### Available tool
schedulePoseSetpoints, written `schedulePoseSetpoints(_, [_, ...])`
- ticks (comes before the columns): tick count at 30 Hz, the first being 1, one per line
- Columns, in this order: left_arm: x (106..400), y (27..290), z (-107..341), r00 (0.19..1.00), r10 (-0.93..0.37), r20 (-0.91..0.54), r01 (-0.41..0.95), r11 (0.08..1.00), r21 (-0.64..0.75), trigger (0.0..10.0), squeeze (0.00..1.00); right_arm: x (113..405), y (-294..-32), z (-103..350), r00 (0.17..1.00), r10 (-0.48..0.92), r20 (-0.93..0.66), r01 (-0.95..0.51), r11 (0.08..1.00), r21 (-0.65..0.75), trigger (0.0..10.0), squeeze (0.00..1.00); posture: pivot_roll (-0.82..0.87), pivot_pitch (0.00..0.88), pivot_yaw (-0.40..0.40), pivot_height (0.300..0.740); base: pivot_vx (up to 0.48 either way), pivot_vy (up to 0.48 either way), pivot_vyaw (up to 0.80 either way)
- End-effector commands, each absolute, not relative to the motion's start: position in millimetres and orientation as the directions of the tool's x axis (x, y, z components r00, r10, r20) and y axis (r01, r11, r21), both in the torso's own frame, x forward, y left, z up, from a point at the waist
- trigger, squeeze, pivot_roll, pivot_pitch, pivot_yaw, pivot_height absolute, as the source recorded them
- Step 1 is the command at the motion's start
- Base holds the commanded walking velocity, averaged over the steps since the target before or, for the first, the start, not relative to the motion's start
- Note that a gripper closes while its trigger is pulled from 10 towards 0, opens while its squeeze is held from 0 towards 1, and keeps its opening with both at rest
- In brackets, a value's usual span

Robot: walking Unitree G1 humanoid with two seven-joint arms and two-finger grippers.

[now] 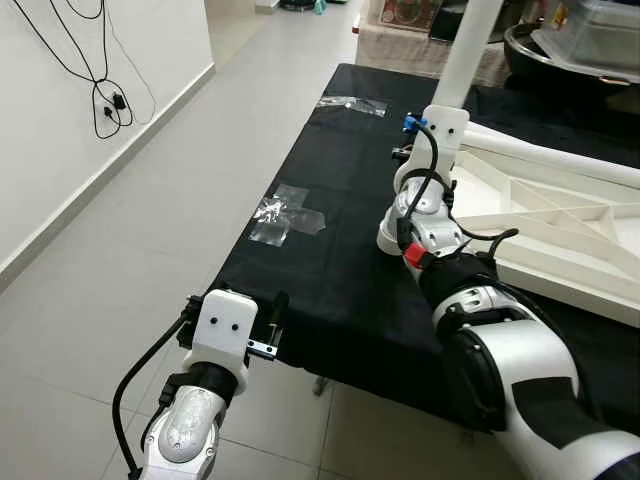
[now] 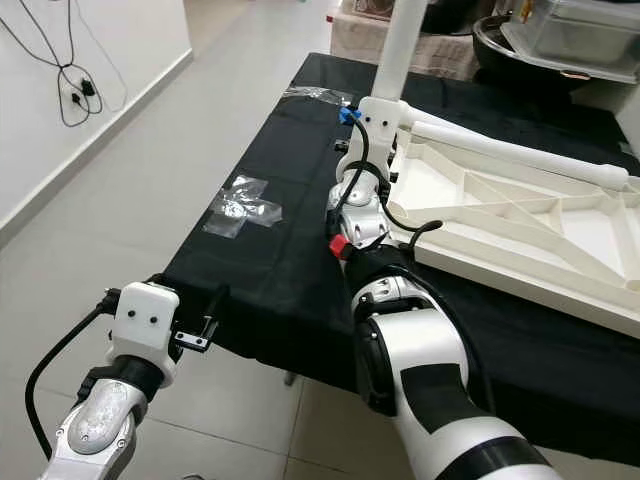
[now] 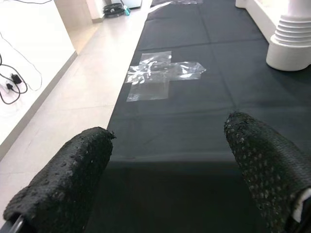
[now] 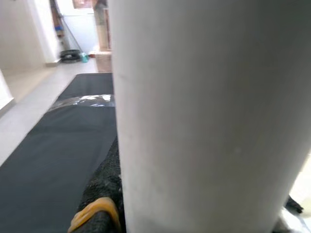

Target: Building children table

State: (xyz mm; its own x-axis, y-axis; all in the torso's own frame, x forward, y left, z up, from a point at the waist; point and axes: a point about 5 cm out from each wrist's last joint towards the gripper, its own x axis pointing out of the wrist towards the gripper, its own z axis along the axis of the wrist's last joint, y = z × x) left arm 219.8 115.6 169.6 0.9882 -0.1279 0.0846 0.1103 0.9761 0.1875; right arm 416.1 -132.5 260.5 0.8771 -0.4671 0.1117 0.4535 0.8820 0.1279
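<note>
A white tabletop (image 1: 560, 232) lies upside down on the black cloth (image 1: 330, 190), its ribbed underside facing up. One white table leg (image 1: 468, 45) stands upright at the tabletop's near-left corner. My right gripper (image 1: 440, 112) is shut on this leg low down; in the right wrist view the leg (image 4: 204, 111) sits right against a black finger (image 4: 104, 194). Another white leg (image 1: 560, 155) lies flat along the tabletop's far side. My left gripper (image 3: 165, 160) hovers open at the cloth's front-left edge, nothing between its fingers (image 3: 68, 174).
Patches of clear tape are stuck on the cloth, one at mid-left (image 1: 285, 215) and one at the far end (image 1: 352, 103). Tiled floor (image 1: 150, 230) and a white wall with hanging cables (image 1: 105, 100) are to the left. Bins and clutter (image 1: 590, 40) stand at the back right.
</note>
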Motion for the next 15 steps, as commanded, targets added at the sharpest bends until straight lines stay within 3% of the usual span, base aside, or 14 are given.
schedulePoseSetpoints(1, [220.3,116.5,164.3,0.989,-0.131,0.064,0.116,0.973,0.198,10.0,0.00,408.6,-153.0,215.0,0.800,-0.598,-0.051,0.600,0.797,0.067,10.0,0.00,0.10,0.175,-0.075,0.740,0.000,0.000,0.00])
schedulePoseSetpoints(4, [220.6,116.8,164.2,0.990,-0.128,0.064,0.113,0.973,0.199,10.0,0.00,405.0,-154.1,218.3,0.738,-0.674,-0.037,0.674,0.732,0.098,10.0,0.00,0.10,0.175,-0.075,0.740,0.000,0.000,0.00])
schedulePoseSetpoints(6, [220.4,116.3,164.2,0.989,-0.130,0.065,0.115,0.973,0.198,10.0,0.00,400.3,-157.2,218.5,0.651,-0.758,-0.048,0.758,0.645,0.095,10.0,0.00,0.10,0.176,-0.076,0.740,0.000,0.000,0.00])
schedulePoseSetpoints(9, [220.4,115.9,163.9,0.989,-0.132,0.064,0.117,0.973,0.198,10.0,0.00,398.2,-158.6,219.1,0.613,-0.789,-0.038,0.790,0.609,0.076,10.0,0.00,0.10,0.176,-0.076,0.740,0.000,0.000,0.00])
schedulePoseSetpoints(11, [220.9,115.3,163.6,0.989,-0.134,0.063,0.119,0.973,0.198,10.0,0.00,394.0,-159.8,219.1,0.530,-0.847,-0.033,0.848,0.530,0.033,10.0,0.00,0.10,0.177,-0.073,0.740,0.000,0.000,0.00])
schedulePoseSetpoints(15, [221.4,114.6,163.9,0.989,-0.136,0.065,0.121,0.973,0.199,10.0,0.00,390.8,-159.1,220.7,0.475,-0.880,-0.012,0.880,0.474,0.026,10.0,0.00,0.10,0.179,-0.075,0.740,0.000,0.000,0.00])
